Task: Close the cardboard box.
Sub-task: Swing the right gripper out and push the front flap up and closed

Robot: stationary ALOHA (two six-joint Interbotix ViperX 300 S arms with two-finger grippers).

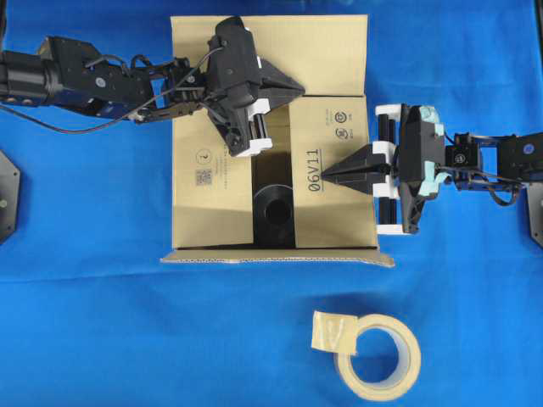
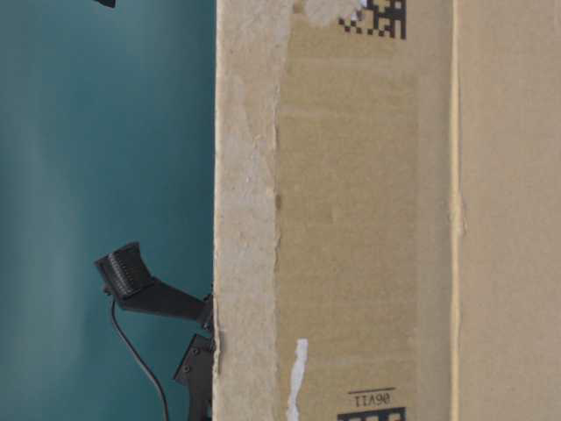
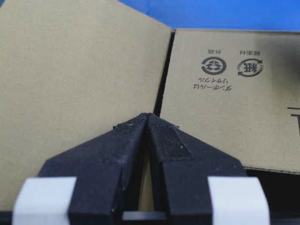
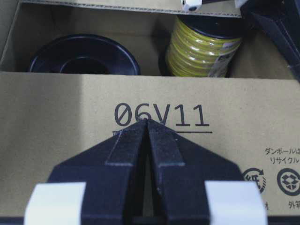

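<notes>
We find the cardboard box (image 1: 271,136) at the middle of the blue desk (image 1: 85,339), partly closed. Its right flap, printed 06V11, lies folded flat; a left flap lies flat as well, with a gap between them running near to far. Through that gap we see a black spool (image 4: 84,58) and a yellow-wound spool (image 4: 204,44). The right gripper (image 1: 329,172) rests tip-down on the right flap, fingers closed on nothing. The left gripper (image 1: 297,86) sits at the far flap, fingers likewise closed and empty. We judge the far flap nearest the left arm. A tape roll (image 1: 377,356) lies near, apart.
</notes>
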